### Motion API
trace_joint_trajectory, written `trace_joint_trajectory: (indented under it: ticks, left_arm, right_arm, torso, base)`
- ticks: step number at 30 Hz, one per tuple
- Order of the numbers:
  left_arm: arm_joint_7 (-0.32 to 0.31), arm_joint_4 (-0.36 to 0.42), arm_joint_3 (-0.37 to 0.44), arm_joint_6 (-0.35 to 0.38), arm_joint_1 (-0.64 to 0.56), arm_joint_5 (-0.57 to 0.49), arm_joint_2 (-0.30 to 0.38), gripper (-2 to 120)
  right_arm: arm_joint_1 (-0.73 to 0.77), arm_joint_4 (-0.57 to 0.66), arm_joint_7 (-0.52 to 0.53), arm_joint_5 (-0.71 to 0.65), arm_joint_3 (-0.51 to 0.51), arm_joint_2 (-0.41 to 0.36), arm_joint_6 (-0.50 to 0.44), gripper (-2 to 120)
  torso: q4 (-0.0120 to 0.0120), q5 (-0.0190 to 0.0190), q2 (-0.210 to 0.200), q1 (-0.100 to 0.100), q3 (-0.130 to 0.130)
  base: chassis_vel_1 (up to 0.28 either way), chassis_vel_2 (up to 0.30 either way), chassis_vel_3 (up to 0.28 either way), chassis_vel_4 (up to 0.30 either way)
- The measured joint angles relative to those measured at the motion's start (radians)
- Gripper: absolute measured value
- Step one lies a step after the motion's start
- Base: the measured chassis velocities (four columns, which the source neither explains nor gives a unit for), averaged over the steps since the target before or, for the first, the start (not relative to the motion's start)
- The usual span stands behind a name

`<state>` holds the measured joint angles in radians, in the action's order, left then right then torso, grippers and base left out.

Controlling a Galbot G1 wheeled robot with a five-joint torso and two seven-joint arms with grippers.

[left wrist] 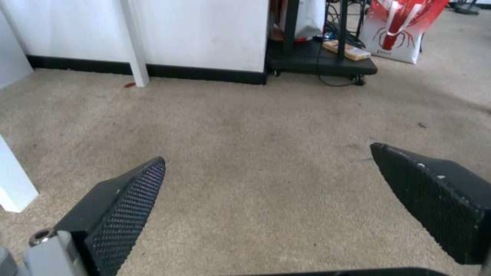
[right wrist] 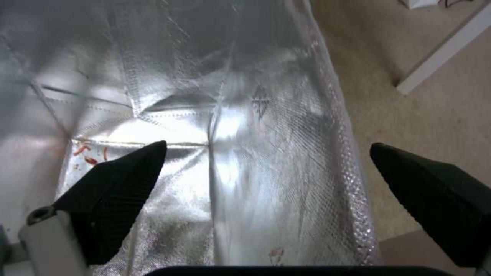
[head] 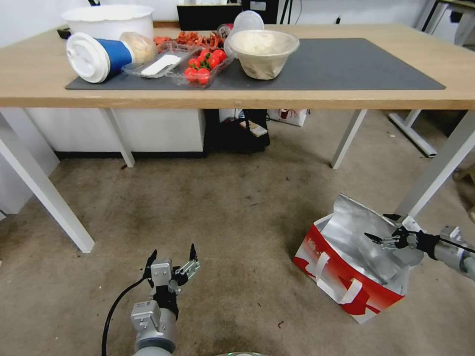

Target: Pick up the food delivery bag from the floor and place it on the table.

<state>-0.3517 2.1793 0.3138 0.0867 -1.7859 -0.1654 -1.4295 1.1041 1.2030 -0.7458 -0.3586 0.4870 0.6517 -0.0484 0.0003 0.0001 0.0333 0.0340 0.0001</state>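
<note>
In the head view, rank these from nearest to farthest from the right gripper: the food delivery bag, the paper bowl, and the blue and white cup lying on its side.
1. The food delivery bag: on the floor on the robot's right, directly under the open right gripper.
2. The paper bowl: on the table's dark mat, near the middle.
3. The blue and white cup: at the mat's left end.

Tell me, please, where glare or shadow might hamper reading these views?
Right wrist view: the foil lining of the bag throws bright glare patches, with dark folds beside them, behind the open right gripper. Head view: the table shades the floor under it. Left wrist view: even light on carpet around the open left gripper.
</note>
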Motion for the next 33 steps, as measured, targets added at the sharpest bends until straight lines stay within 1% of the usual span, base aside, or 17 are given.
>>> trace_joint_trajectory:
  ticks: [4,14,24,28,29,32,33]
  left_arm:
    - [-0.001,0.000,0.000,-0.001,-0.001,0.001,-0.002,100]
    - [-0.002,-0.007,-0.001,-0.005,0.000,0.006,-0.006,100]
    - [-0.003,-0.011,-0.004,-0.012,0.000,0.012,-0.013,100]
    - [-0.006,-0.011,-0.003,-0.019,-0.002,0.017,-0.014,100]
    - [-0.006,-0.011,-0.003,-0.019,-0.002,0.017,-0.014,100]
    - [-0.007,-0.011,-0.003,-0.024,-0.005,0.020,-0.017,100]
    - [-0.007,-0.011,-0.003,-0.024,-0.005,0.020,-0.017,100]
  right_arm:
    - [-0.004,-0.022,-0.015,0.013,-0.003,0.001,0.002,100]
    - [0.050,-0.022,-0.040,0.009,0.037,-0.006,0.002,100]
    - [0.071,-0.018,-0.043,0.004,0.045,-0.006,0.008,100]
    - [0.069,-0.034,-0.044,-0.012,0.045,-0.003,0.012,89]
    - [0.069,-0.034,-0.044,-0.012,0.045,-0.003,0.012,89]
    - [0.070,-0.043,-0.043,-0.019,0.045,-0.003,0.012,78]
    - [0.070,-0.043,-0.043,-0.019,0.045,-0.003,0.012,78]
  torso:
    - [-0.0005,0.0000,0.000,0.000,0.000]
    - [-0.0002,-0.0001,0.000,0.000,0.000]
    - [-0.0002,-0.0001,0.000,0.000,0.000]
    - [-0.0003,-0.0001,0.000,0.000,0.000]
    - [-0.0003,-0.0001,0.000,0.000,0.000]
    - [-0.0003,-0.0001,0.000,0.000,0.000]
    - [-0.0003,-0.0001,0.000,0.000,0.000]
  base:
    - [0.000,0.000,0.000,0.000]
    - [0.000,0.000,0.000,0.000]
    - [0.000,0.000,0.000,0.000]
    - [0.000,0.000,0.000,0.000]
    - [0.000,0.000,0.000,0.000]
    - [0.000,0.000,0.000,0.000]
    - [0.000,0.000,0.000,0.000]
